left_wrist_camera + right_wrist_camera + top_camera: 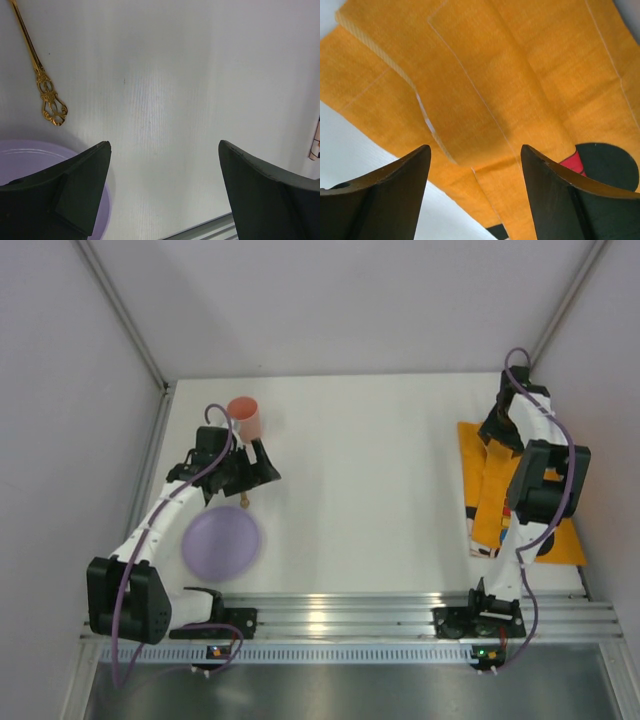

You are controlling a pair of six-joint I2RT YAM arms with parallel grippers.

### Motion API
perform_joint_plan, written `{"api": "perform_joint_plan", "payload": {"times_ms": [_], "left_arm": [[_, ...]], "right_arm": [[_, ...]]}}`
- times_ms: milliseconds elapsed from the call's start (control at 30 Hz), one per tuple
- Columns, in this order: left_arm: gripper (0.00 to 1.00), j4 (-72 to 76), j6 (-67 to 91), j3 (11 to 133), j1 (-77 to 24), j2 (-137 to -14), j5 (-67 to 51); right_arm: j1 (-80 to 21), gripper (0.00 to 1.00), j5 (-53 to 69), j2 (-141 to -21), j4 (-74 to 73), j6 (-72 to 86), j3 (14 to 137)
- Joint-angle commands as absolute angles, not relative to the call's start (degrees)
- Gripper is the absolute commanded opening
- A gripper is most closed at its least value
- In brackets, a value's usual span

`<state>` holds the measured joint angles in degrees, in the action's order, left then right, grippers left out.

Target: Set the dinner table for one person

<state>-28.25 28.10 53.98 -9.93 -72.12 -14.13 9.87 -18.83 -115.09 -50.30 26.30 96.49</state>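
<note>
2 claws, left claw and right claw, above the dinner table

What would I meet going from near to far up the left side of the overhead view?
Purple plate → left tool, open and empty → pink cup. I left out the gold utensil: in the overhead view it is mostly hidden under the tool.

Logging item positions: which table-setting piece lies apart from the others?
The orange placemat, alone at the right of the table; the pink cup, purple plate and gold utensil cluster at left.
</note>
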Motion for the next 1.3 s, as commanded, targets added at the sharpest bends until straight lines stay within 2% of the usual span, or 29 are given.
{"api": "perform_joint_plan", "payload": {"times_ms": [0, 367, 600, 667, 767, 933, 1033, 1067, 1100, 1267], "left_arm": [[0.93, -27.77, 27.68, 53.17, -10.20, -70.84, -14.50], [0.93, -25.93, 28.91, 51.94, -10.28, -71.02, -12.92], [0.93, -25.14, 29.62, 50.80, -10.46, -70.49, -12.66], [0.93, -24.96, 29.71, 50.80, -10.63, -70.66, -12.48], [0.93, -25.14, 29.71, 50.71, -10.99, -70.49, -12.30], [0.93, -25.31, 29.62, 50.45, -11.42, -70.22, -11.86], [0.93, -25.40, 29.53, 50.54, -11.51, -70.40, -11.87], [0.93, -25.49, 29.53, 50.54, -11.60, -70.40, -11.78], [0.93, -25.58, 29.44, 50.62, -11.69, -70.49, -11.78], [0.93, -25.84, 29.36, 51.59, -11.95, -70.58, -11.69]], "right_arm": [[9.32, 0.73, -21.88, -118.29, -52.38, 24.61, 101.33], [8.00, 0.72, -20.83, -117.95, -51.16, 21.71, 97.74], [6.51, 0.66, -21.09, -116.28, -50.18, 20.13, 95.36], [6.50, 0.61, -21.62, -116.28, -50.19, 20.13, 95.27], [6.50, 0.47, -22.94, -116.81, -50.27, 20.13, 95.45], [6.59, 0.32, -24.52, -116.81, -50.36, 19.87, 96.76], [6.68, 0.16, -24.79, -117.60, -50.80, 19.86, 97.99], [6.68, 0.06, -24.52, -117.95, -50.97, 19.78, 98.17], [6.68, 0.00, -24.52, -118.12, -51.15, 19.69, 98.78], [5.54, 0.00, -22.25, -116.47, -52.55, 20.47, 98.88]]}}
